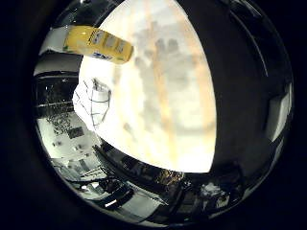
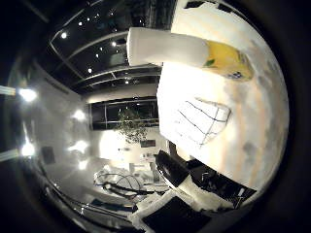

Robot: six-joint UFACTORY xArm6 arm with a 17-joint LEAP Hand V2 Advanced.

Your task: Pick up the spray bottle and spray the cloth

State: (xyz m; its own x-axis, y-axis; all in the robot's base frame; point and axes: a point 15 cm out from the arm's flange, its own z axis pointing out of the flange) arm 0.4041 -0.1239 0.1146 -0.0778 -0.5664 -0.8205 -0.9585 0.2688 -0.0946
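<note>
A spray bottle [image 2: 194,53] with a yellow body and white top stands on the pale counter [image 1: 182,120], and a white cloth [image 2: 201,121] with dark grid lines lies folded just beside it, apart from it. Taking the bottle as the dial's center in the thumb-side view, the cloth sits toward 6 o'clock. Neither fills the view, so both lie away from the palm. No part of the robot hand shows, so I cannot tell how it is set.

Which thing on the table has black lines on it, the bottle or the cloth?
The cloth. It is white with a grid of dark lines, lying folded on the table. The bottle beside it is yellow and white, with no grid.
</note>
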